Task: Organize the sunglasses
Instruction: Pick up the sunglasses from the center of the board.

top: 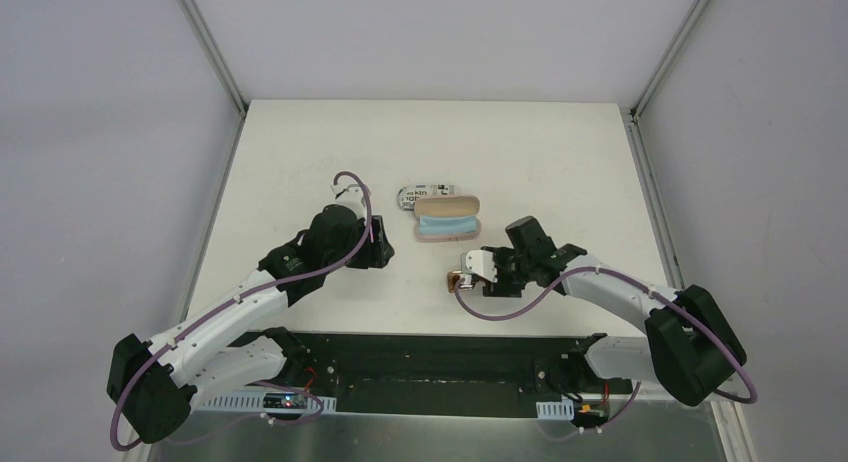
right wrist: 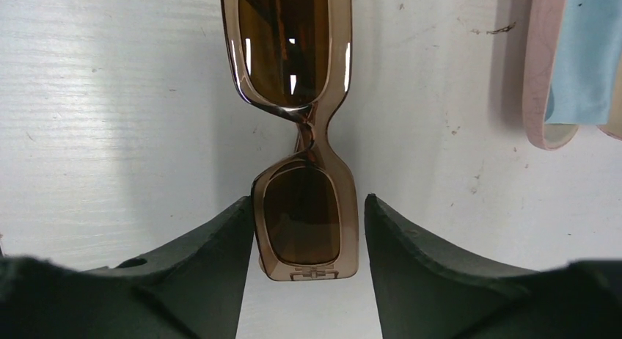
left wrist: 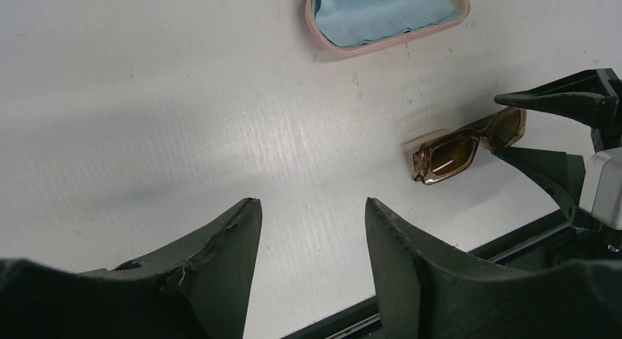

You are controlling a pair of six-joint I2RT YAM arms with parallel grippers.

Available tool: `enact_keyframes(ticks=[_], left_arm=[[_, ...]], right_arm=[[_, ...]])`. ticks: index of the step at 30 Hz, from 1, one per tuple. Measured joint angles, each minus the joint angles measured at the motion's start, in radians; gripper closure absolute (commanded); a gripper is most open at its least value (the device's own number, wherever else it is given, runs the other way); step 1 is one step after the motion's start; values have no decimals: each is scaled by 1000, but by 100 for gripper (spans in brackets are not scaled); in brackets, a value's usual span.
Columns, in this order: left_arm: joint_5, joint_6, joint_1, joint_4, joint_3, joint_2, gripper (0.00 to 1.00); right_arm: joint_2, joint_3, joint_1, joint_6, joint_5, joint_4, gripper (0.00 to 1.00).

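Note:
The brown-framed sunglasses (right wrist: 297, 97) lie folded on the white table, in front of the open pink case (top: 450, 225). They also show in the top view (top: 456, 279) and the left wrist view (left wrist: 458, 148). My right gripper (right wrist: 308, 199) is open, low over the table, with one lens between its jaws; the left finger (right wrist: 220, 243) is at the frame's edge and a narrow gap shows on the other side. My left gripper (left wrist: 312, 203) is open and empty over bare table to the left of the case. The pale whitish-lilac pair is out of view.
The pink case (left wrist: 367, 47) holds a light blue cloth (left wrist: 378, 9). A closed black-and-white lettered case (top: 432, 194) lies just behind it. A black strip (top: 430, 357) runs along the table's near edge. Metal frame posts stand at the back corners.

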Motion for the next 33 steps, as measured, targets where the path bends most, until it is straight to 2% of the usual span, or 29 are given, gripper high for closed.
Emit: enact_keyframes(ticks=[10,15,19,24,33], left_arm=[[0,-3,0,10,-4,-9,45],[0,-5,0,16,-11,-13,45],[0,-5,0,17,-14,-13,45],[0,-5,0,17,-18,-14,45],[0,-9,0,12,-35,-42,45]], right_arm=[[6,2,32,0,33,0,70],[6,63,31,-4,31,-60,74],[51,215,-10,-29,-13,-159,76],[236,503,-94,-66,-92,-288,77],[560,834,-138,-113,-192,-477,77]])
